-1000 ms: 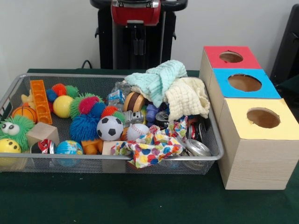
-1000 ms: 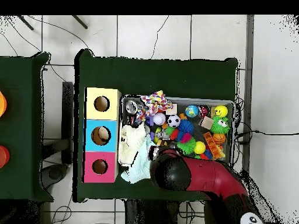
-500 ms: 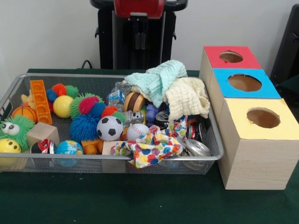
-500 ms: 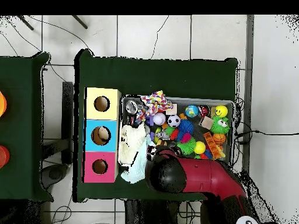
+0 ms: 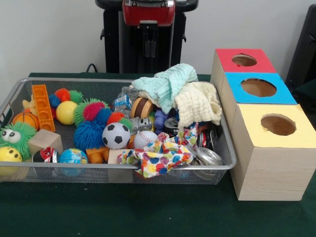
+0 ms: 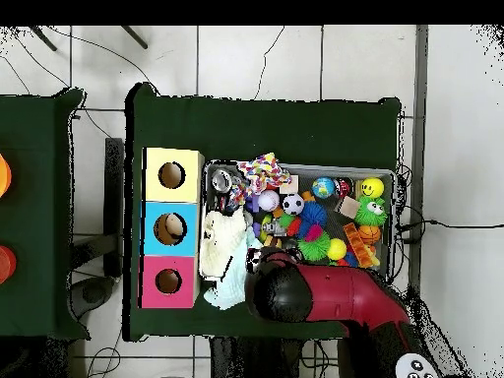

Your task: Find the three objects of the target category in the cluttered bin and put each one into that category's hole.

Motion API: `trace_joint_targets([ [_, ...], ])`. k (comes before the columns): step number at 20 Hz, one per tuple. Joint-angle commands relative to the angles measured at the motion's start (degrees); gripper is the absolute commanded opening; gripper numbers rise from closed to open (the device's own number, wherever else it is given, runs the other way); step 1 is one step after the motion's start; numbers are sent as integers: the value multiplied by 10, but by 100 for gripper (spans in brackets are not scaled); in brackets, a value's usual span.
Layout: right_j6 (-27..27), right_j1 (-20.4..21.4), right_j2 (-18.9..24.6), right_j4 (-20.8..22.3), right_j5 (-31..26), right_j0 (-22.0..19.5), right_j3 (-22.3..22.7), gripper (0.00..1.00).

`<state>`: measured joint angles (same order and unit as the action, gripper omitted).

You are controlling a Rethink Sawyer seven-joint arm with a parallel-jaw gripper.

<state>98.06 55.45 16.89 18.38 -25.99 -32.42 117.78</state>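
You have all the sorting ahead: the bin (image 5: 118, 170) is crammed at the desk's (image 5: 148, 217) middle, the boxes' holes (image 5: 278, 124) look empty, and the hand is closed and empty.

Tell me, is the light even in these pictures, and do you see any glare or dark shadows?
Front view: soft, even light, only a faint shadow under the mesh bin and a small glint on the crushed can. Overhead view: the green table reads very dark, the floor tiles bright; no hard shadows.
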Motion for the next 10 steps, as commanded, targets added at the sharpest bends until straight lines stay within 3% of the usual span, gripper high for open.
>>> trace_joint_targets([
  [1,-42,-32,44,34,-4,-32,-28,0],
  [10,-34,-65,39,76,36,-47,-35,0],
])
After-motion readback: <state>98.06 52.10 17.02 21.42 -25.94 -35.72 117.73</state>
